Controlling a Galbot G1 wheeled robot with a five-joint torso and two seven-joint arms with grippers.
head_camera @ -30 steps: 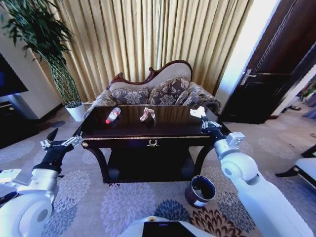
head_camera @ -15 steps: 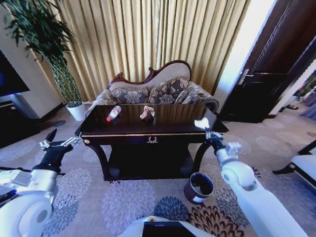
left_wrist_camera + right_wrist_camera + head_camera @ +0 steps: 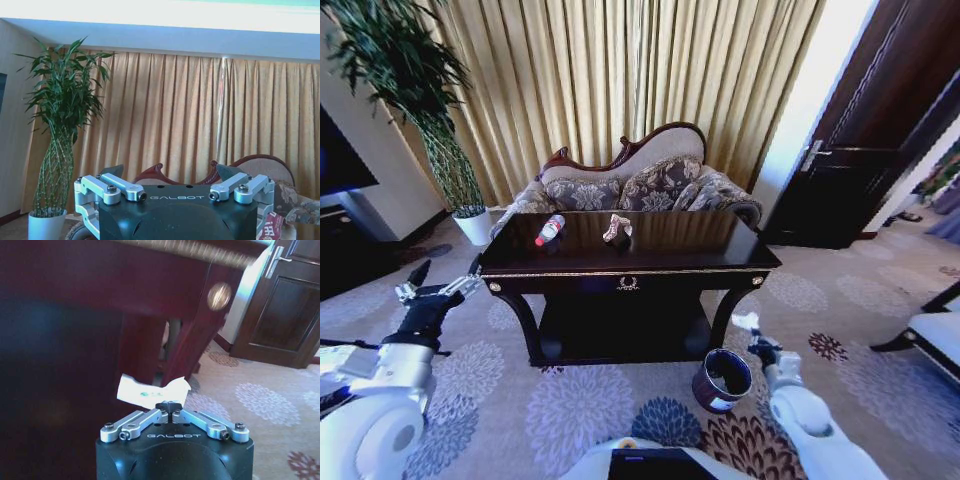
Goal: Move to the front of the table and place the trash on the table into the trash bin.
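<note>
The table point(image 3: 672, 247) stands in the middle of the head view. A clear bottle with a red label point(image 3: 549, 230) and a crumpled pink-white wrapper point(image 3: 617, 229) lie on its far side. My right gripper point(image 3: 754, 336) hangs low by the table's right front leg, just right of the trash bin point(image 3: 723, 380), and is shut on a white scrap point(image 3: 746, 321). The right wrist view shows the right gripper point(image 3: 168, 406) pinching that scrap point(image 3: 150, 390) in front of the table leg point(image 3: 192, 345). My left gripper point(image 3: 438, 293) is open at the table's left end, its fingers point(image 3: 114, 170) spread wide.
A sofa point(image 3: 640, 180) stands behind the table against the curtains. A tall plant in a white pot point(image 3: 472, 226) is at the back left, with a dark TV stand point(image 3: 350, 245) on the left. A dark door point(image 3: 870, 150) is at the right. Patterned carpet surrounds the bin.
My right gripper, holding the white scrap, has come down from the table's right end to below the tabletop's height, near the trash bin. The left arm has barely moved.
</note>
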